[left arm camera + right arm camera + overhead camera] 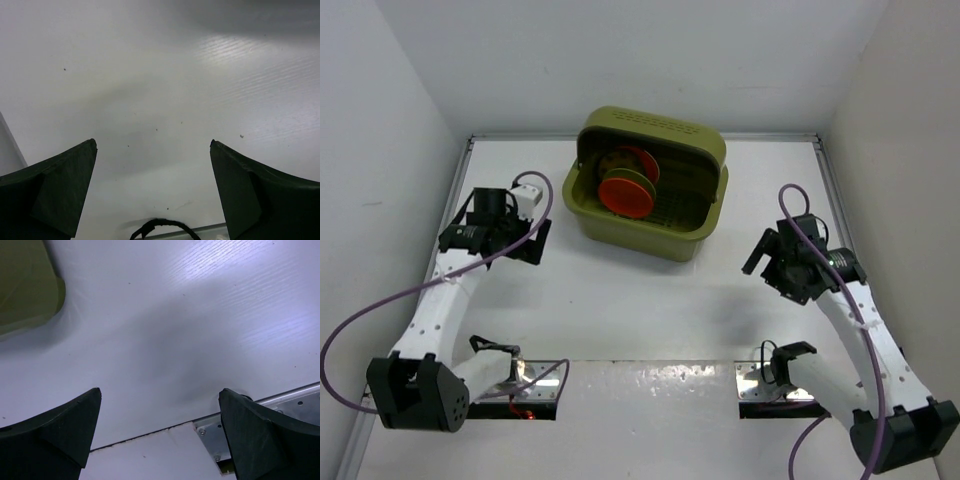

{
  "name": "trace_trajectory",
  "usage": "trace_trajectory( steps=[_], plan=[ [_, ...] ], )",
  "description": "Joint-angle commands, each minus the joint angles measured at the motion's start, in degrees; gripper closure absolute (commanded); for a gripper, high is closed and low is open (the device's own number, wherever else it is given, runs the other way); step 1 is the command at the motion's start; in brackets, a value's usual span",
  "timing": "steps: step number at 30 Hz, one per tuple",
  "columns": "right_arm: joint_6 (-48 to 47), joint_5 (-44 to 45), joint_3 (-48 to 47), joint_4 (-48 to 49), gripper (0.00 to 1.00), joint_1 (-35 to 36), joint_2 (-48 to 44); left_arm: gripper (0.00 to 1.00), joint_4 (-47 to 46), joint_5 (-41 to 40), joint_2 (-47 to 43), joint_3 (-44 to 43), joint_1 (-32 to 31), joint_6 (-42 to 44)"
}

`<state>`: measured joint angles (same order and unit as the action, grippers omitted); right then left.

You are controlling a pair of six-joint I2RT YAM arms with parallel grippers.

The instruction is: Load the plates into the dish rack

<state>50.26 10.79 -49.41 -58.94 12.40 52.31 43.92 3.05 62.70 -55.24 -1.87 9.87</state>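
The olive-green dish rack (650,185) stands at the back middle of the table. Plates stand on edge inside it: one orange-red plate (625,196) in front, a second orange-red plate (642,162) behind it. Other plates behind them are mostly hidden; I cannot tell their colours. My left gripper (530,242) is open and empty, left of the rack; the left wrist view (152,145) shows only bare table between its fingers. My right gripper (765,262) is open and empty, right of the rack; a corner of the rack (25,285) shows in the right wrist view (160,390).
White walls close in the table on the left, back and right. Metal mounting plates (535,385) (770,385) lie at the near edge by the arm bases; one shows in the right wrist view (280,415). Purple cables loop off both arms. A black cable loop (160,227) shows below the left fingers.
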Motion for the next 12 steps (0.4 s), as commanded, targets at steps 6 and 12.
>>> trace_trajectory(
  steps=[6, 12],
  plan=[
    [5.6, 0.8, 2.6, -0.4, 0.00, -0.1, -5.3, 0.00, -7.5, 0.8, -6.2, 3.9, 0.3, -2.5],
    [5.2, 0.2, 6.1, -1.3, 0.00, -0.1, -7.8, 0.00, -8.9, 1.9, -8.6, 6.3, 0.8, -2.5]
  ],
)
